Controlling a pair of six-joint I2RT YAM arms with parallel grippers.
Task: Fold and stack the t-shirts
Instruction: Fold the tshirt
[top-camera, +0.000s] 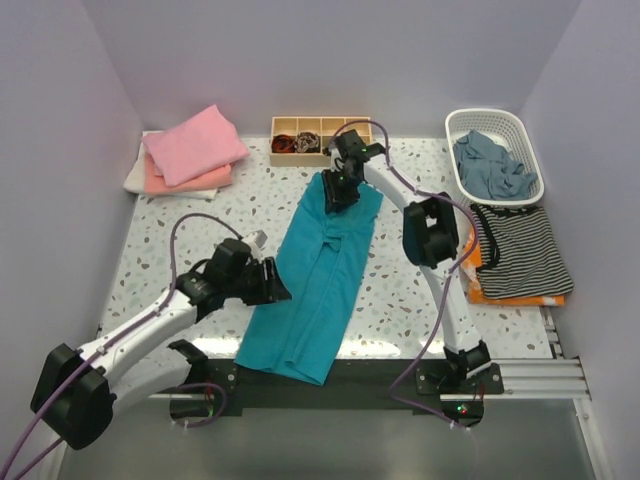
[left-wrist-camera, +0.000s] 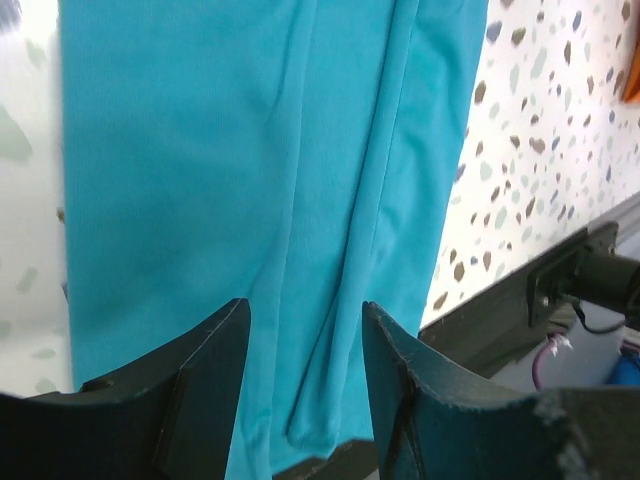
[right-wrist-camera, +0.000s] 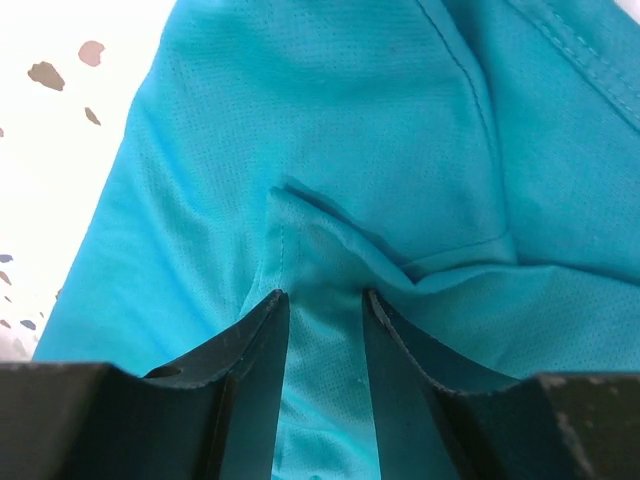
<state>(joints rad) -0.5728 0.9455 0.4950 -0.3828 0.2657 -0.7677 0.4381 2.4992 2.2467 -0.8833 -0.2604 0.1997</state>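
Observation:
A teal-blue t-shirt (top-camera: 315, 280), folded into a long strip, lies slanted down the middle of the table, its near end over the front edge. My left gripper (top-camera: 278, 285) is at its left edge. In the left wrist view the left gripper (left-wrist-camera: 305, 305) stands open over the teal t-shirt (left-wrist-camera: 250, 180), with a raised ridge of cloth between the fingers. My right gripper (top-camera: 338, 195) is at the shirt's far end. In the right wrist view the right gripper (right-wrist-camera: 326, 293) is open, its tips pressed into bunched teal cloth (right-wrist-camera: 330, 150). Folded pink (top-camera: 195, 145), peach (top-camera: 170, 183) and white (top-camera: 135, 175) t-shirts are stacked at the back left.
A wooden compartment box (top-camera: 310, 135) stands at the back centre, just behind the right gripper. A white basket (top-camera: 455, 125) holding blue-grey clothes stands at the back right. A striped garment (top-camera: 520, 250) lies on orange cloth (top-camera: 480, 290) at the right. A black rail (top-camera: 520, 375) runs along the front.

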